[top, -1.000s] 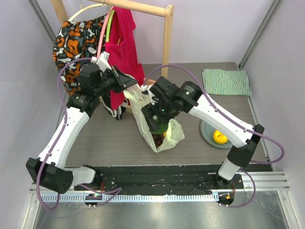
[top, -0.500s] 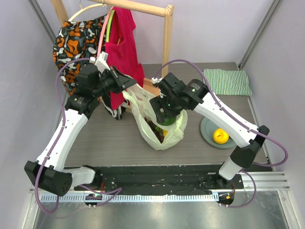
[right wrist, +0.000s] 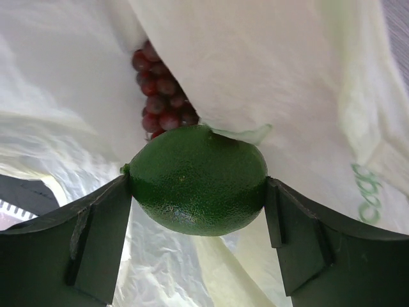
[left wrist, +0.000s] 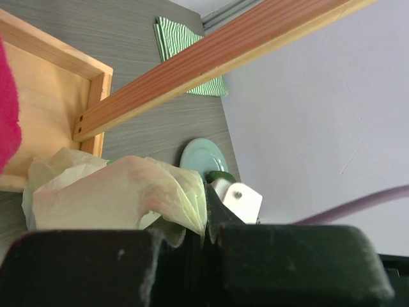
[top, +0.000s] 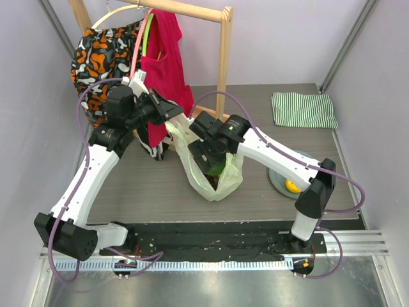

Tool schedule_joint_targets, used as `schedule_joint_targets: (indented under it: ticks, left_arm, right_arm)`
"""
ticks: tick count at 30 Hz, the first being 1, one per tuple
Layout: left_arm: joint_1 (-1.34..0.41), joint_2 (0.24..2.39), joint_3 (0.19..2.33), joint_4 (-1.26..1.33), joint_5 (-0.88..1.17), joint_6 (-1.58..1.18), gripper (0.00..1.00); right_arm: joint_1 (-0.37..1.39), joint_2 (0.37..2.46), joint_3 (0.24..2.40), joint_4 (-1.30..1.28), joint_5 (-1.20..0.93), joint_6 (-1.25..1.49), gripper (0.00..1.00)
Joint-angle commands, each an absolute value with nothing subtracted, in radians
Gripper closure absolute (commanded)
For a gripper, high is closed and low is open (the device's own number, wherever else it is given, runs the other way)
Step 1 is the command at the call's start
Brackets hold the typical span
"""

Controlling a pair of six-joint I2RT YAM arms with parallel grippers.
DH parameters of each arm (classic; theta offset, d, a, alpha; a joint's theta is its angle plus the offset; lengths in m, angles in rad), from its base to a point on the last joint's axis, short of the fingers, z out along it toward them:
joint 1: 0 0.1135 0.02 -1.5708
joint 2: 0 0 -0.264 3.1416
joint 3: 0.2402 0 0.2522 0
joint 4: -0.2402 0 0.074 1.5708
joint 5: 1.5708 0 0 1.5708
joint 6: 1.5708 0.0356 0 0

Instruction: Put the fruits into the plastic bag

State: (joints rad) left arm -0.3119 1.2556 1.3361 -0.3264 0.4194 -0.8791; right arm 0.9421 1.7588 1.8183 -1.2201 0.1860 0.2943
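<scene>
The pale-green plastic bag (top: 225, 182) stands open in the middle of the table. My left gripper (top: 171, 115) is shut on the bag's upper edge and holds it up; the left wrist view shows the film (left wrist: 121, 192) pinched between the jaws of that gripper (left wrist: 208, 220). My right gripper (top: 214, 160) is in the bag's mouth, shut on a green lime (right wrist: 198, 179). Dark red grapes (right wrist: 160, 96) lie in the bag below it. A yellow citrus (top: 292, 186) sits on the grey plate (top: 279, 171), partly hidden by my right arm.
A wooden clothes rack (top: 223, 57) with a red garment (top: 163, 57) and a patterned one stands behind the bag. A wooden tray (left wrist: 45, 121) lies at its foot. A striped folded cloth (top: 303, 110) is at the back right.
My right arm swung right and up, then came back left and down into the bag's mouth, the lime still held. The left gripper kept its hold on the bag.
</scene>
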Motion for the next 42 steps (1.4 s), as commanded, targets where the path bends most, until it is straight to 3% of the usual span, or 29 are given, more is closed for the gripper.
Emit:
schedule_joint_targets:
  ticks: [1, 2, 5, 13, 29, 42]
  left_arm:
    - [-0.308, 1.272, 1.351, -0.284, 0.433, -0.876, 1.0]
    - [-0.308, 1.272, 1.351, -0.282, 0.431, -0.876, 1.0]
    - [-0.308, 1.276, 1.353, -0.282, 0.433, -0.874, 1.0]
    - [-0.308, 1.278, 1.353, -0.282, 0.437, -0.873, 1.0]
    - [-0.308, 1.272, 1.347, -0.282, 0.436, -0.87, 1.0]
    - [-0.308, 1.269, 1.339, -0.284, 0.431, -0.873, 1.0]
  right_arm:
    - [0.96, 1.741, 1.799, -1.147, 0.135, 0.314, 0.49]
    - [0.96, 1.743, 1.789, -1.144, 0.138, 0.316, 0.39]
    - [0.959, 1.756, 1.79, -1.143, 0.155, 0.314, 0.25]
    - [0.937, 1.763, 1.804, -1.146, 0.155, 0.313, 0.01]
    - [0.923, 1.706, 1.816, -1.08, 0.055, 0.281, 0.0]
    - [0.925, 1.453, 1.761, -0.632, -0.208, 0.239, 0.05]
